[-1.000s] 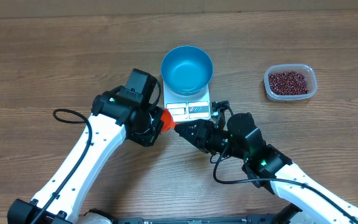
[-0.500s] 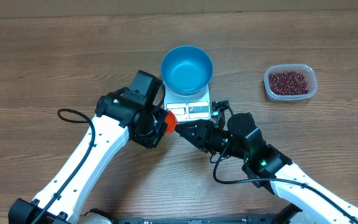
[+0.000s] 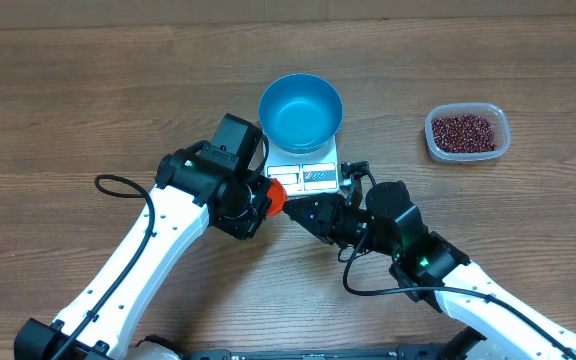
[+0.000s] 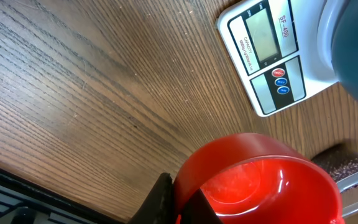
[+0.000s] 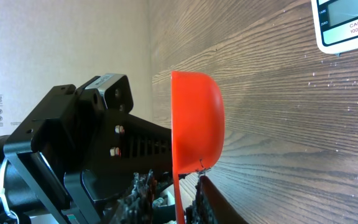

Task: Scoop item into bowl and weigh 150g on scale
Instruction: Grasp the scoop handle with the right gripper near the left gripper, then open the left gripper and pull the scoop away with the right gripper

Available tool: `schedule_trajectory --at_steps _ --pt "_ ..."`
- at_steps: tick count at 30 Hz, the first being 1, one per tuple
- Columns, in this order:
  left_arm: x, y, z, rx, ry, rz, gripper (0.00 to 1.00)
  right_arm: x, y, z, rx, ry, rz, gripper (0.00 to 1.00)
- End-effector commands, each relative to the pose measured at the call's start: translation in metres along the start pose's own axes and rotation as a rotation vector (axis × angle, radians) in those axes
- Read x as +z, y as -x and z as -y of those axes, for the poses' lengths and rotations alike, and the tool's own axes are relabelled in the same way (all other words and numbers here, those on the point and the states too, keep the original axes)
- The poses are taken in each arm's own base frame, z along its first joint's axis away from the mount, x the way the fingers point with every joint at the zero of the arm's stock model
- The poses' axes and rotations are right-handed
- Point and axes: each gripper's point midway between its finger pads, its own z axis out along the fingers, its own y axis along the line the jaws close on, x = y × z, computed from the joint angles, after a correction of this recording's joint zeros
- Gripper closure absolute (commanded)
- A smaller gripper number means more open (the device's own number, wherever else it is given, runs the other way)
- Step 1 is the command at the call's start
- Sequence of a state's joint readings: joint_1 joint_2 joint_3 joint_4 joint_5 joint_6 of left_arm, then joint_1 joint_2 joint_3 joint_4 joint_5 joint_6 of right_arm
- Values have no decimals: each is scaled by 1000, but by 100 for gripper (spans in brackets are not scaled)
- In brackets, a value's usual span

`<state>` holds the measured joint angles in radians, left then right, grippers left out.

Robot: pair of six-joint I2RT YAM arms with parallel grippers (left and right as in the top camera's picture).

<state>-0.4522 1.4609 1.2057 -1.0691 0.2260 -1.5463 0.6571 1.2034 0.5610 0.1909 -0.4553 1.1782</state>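
Just below the middle of the overhead frame, the two grippers met at a red scoop (image 3: pixel 274 197). The left gripper (image 3: pixel 261 196) reached in from the lower left and was clenched on the scoop. In the left wrist view the scoop (image 4: pixel 253 180) filled the bottom centre, its inside showing bare red, with a dark finger (image 4: pixel 161 199) against its lower left edge.

The right gripper (image 3: pixel 296 207) came in from the lower right, its tips at the scoop. In the right wrist view the scoop (image 5: pixel 197 118) stood edge-on in the middle of the frame. Its thin handle (image 5: pixel 179 199) ran down between the right gripper's fingers (image 5: pixel 143 194) at the bottom edge. Whether those jaws pressed on the handle or stood a little off it could not be told.

The scale (image 3: pixel 303 177) lay on the wooden table (image 3: pixel 68 90) just above the grippers, its display edge toward the bottom of the frame and close to the scoop. The left wrist view showed that display and its buttons at the upper right (image 4: pixel 269 56). The blue bowl (image 3: pixel 280 122) sat on the upper part of the scale, at top centre, its inside showing bare blue. The beans (image 3: pixel 462 131) lay in a clear tub (image 3: pixel 504 146) at the upper right, well apart from the bowl, the scale and both grippers.
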Motion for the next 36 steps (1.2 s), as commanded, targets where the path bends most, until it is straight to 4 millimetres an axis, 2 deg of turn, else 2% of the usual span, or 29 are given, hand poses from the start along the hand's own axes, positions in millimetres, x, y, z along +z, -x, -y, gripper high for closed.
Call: schedule_trajectory --at_steps 1,10,11,15,21,25,32,36 --pt "3 -6 -3 -2 17 -15 93 1 3 -14 -20 29 10 79" --pt "3 -6 -6 -1 29 -15 90 1 3 -14 -20 29 10 88" --pt "3 -6 -6 -1 30 -15 90 1 3 -14 -20 29 10 92" --pt "3 -6 -8 -3 38 -16 89 1 2 -12 -23 20 7 96" --pt "3 -6 -9 3 42 -15 86 1 1 -8 -14 3 2 96" --pt "3 -6 -10 2 45 -15 77 1 0 -8 -76 2 1 96" --pt "3 1 -10 14 47 24 48 -1 -2 12 -242 -71 -20 96" --pt "3 5 -10 30 48 46 35 -12 4 22 -286 -123 -4 96"
